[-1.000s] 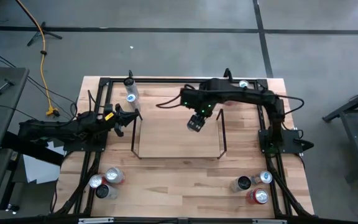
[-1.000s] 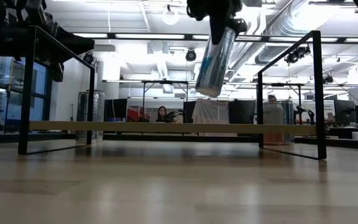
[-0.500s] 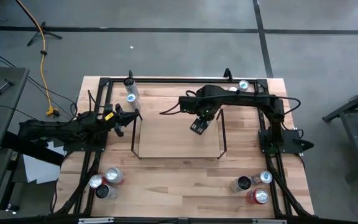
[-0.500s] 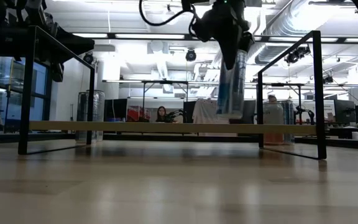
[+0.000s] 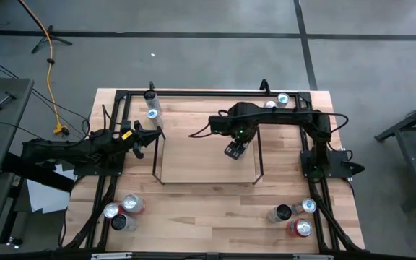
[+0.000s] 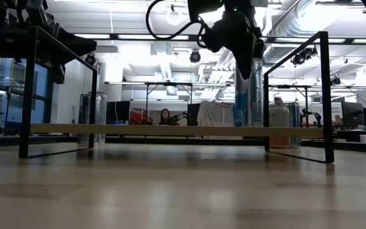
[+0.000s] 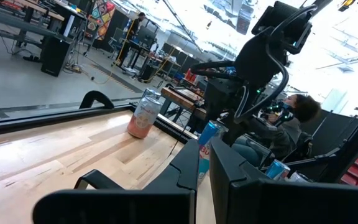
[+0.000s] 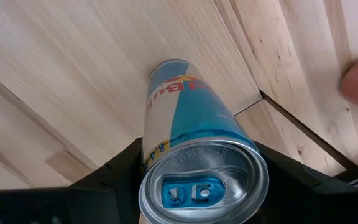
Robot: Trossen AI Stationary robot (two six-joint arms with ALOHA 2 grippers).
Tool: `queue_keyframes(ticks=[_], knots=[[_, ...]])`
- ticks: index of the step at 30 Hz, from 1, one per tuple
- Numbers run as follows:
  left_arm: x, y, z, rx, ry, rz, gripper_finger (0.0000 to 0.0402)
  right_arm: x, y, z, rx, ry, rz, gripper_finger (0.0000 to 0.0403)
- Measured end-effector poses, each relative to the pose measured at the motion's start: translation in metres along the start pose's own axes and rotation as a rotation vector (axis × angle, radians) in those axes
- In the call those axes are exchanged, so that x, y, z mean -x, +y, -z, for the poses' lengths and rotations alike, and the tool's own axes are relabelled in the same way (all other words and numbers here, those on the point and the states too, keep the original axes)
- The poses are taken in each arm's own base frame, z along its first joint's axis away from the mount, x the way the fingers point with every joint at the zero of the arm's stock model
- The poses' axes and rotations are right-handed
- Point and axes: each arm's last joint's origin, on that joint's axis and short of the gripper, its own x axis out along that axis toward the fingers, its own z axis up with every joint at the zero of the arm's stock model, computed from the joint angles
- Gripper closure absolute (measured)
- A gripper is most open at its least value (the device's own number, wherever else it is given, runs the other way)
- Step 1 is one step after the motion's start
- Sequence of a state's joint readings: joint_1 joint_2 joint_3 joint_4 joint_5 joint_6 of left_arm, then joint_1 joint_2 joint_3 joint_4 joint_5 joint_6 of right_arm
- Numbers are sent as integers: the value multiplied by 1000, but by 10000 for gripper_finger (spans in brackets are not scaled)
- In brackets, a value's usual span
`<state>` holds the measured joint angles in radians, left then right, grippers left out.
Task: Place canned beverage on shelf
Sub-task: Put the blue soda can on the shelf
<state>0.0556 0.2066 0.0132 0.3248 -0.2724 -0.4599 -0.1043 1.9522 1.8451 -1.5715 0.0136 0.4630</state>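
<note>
Gripping the blue can (image 8: 188, 155) upright, your right pincer (image 5: 235, 149) holds it on the shelf (image 5: 193, 162); left pincer (image 5: 152, 135) state unclear.

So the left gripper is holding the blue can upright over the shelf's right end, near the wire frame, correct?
Not quite: it is the right gripper that holds the blue can, as the high view shows. The left gripper waits beside the shelf's left end. The rest stands: the can is upright at the shelf's right end, near the wire frame.
</note>
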Motion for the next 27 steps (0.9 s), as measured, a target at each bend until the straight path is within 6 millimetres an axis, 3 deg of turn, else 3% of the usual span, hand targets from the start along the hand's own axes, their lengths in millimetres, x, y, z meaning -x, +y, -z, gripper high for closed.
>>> queue_keyframes(ticks=[4,9,12,18,27], knots=[[0,0,0,0,0,0,401,0,0,0,0,0,-2,173],[0,0,0,0,0,0,401,-2,1,-1,0,7,-5,99],[0,0,0,0,0,0,401,-2,1,-1,16,7,-5,75],[0,0,0,0,0,0,401,-1,1,-1,74,17,-26,67],[0,0,0,0,0,0,401,-1,1,-1,386,15,-39,65]])
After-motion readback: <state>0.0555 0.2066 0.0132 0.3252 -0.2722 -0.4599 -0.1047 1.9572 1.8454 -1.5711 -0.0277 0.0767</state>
